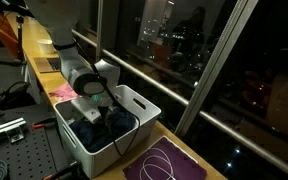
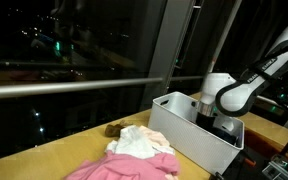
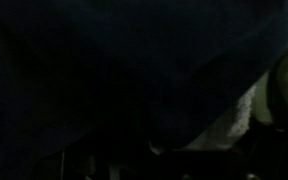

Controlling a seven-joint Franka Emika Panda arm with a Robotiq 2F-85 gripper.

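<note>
Gripper [image 1: 91, 112] wide, down in bin [image 1: 146, 107] w/ dark clothes [image 1: 115, 125].

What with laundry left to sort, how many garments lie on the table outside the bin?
2. A pink garment lies on the table beside the bin; a white garment lies on it, nearer the bin. Others may be hidden underneath.
</note>
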